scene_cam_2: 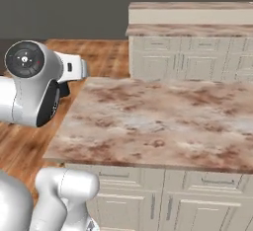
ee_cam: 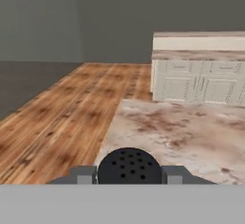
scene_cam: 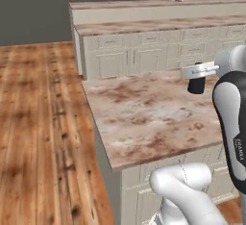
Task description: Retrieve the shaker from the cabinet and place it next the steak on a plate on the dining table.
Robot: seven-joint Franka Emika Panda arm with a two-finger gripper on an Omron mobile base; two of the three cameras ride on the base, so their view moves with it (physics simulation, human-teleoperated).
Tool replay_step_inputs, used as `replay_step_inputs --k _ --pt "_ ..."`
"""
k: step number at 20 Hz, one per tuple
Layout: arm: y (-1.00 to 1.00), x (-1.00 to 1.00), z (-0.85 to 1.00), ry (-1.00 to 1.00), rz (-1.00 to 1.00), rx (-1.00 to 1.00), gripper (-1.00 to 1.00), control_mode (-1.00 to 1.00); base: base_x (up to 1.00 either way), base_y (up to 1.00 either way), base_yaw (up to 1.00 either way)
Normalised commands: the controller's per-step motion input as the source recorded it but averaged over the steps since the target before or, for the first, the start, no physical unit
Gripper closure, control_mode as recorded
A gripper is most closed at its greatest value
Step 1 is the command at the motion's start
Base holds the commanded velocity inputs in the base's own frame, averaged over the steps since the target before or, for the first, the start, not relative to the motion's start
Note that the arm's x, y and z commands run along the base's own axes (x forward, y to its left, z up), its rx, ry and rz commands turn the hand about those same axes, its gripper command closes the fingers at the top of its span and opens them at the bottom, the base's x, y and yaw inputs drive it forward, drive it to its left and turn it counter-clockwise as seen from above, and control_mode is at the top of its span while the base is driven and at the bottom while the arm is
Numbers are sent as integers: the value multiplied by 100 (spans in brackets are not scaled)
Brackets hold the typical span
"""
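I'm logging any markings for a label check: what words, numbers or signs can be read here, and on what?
Arm: a small vertical mark on its dark cover in the left base view, reading "FRANKA".
Shaker, counter and cabinets: no text or signs at all.

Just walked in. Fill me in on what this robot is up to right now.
The arm is carrying the shaker, a small black one with a perforated cap, clamped between the gripper fingers. It hangs above the near marble-topped island, not set down. Beyond it stands a longer counter with cabinets. The shaker is out of the cabinet but not yet delivered.
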Motion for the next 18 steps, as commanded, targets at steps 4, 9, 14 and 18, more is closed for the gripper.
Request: replay_step_inputs --k 4,9,14,18 --pt "0 0 0 0 0 0 100 100 -24 100 24" --pt "0 0 0 0 0 0 100 100 42 100 -2" --pt "0 0 0 0 0 0 100 100 79 100 -19" --pt "0 0 0 0 0 0 100 100 100 100 -19"
